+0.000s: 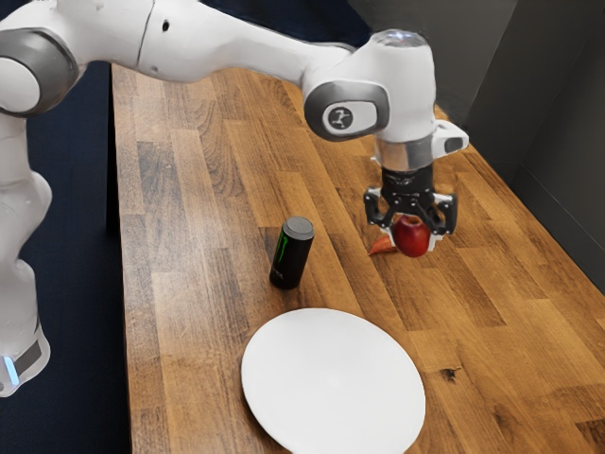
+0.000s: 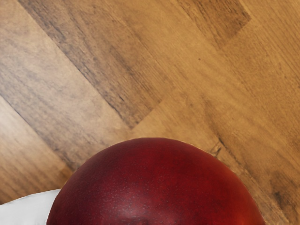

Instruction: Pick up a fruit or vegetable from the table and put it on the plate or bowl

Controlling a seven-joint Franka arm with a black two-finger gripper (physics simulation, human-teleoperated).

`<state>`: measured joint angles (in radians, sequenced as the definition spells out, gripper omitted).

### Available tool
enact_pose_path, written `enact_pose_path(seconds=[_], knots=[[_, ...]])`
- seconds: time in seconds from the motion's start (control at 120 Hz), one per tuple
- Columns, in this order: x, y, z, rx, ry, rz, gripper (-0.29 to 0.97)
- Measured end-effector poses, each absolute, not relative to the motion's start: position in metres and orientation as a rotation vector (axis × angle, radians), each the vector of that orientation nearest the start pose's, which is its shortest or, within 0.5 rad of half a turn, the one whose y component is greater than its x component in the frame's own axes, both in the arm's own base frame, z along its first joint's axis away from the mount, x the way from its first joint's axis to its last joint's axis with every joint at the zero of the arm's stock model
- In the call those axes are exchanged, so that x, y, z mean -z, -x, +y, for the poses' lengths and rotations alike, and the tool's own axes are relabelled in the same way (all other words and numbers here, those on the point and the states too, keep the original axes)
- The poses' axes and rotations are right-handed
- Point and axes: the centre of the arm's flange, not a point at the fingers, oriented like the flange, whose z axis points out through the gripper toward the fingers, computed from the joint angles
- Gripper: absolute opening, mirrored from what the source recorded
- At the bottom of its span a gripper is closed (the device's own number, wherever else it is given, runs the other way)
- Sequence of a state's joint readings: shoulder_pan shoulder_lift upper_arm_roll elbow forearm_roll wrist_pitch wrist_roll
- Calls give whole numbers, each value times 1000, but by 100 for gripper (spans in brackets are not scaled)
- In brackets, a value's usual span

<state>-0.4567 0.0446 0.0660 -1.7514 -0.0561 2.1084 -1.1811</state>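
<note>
A dark red apple (image 1: 412, 235) hangs above the wooden table (image 1: 208, 189), and my gripper (image 1: 412, 227) is shut on it from both sides. The wrist view has the same apple (image 2: 154, 187) close under my hand, with bare wood behind it. A round white plate (image 1: 333, 380) lies flat near the table's front edge, below and toward the exterior view's left of the apple. A sliver of the plate (image 2: 26, 208) shows beside the apple in the wrist view. An orange piece (image 1: 381, 245) lies on the table just behind the gripper, mostly hidden.
A black can with a grey lid and green stripe (image 1: 292, 252) stands upright between the arm and the plate, just behind the plate's far rim. Dark walls close off the table's far right side.
</note>
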Motion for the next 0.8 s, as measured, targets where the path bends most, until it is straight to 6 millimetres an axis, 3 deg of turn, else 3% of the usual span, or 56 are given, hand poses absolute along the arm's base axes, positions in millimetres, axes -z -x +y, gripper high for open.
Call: enact_pose_path(seconds=[0.058, 0.1, 0.25, 0.333, 0.467, 0.617, 0.65, 0.708, 0.75, 0.8], knots=[[-535, -545, -271, 210, 3097, -1333, 28], [-517, -541, -281, 143, 3072, -1377, 28], [-472, -553, -243, -7, 2893, -1704, 28], [-467, -548, -252, -52, 2860, -1789, 28], [-475, -533, -281, -81, 2859, -1848, 53], [-486, -537, -272, -71, 2800, -1977, 63], [-510, -544, -258, -22, 2794, -2034, 64], [-619, -556, -230, 152, 2798, -2157, 65], [-680, -545, -201, 216, 2744, -2256, 66], [-723, -525, -162, 222, 2624, -2381, 67]])
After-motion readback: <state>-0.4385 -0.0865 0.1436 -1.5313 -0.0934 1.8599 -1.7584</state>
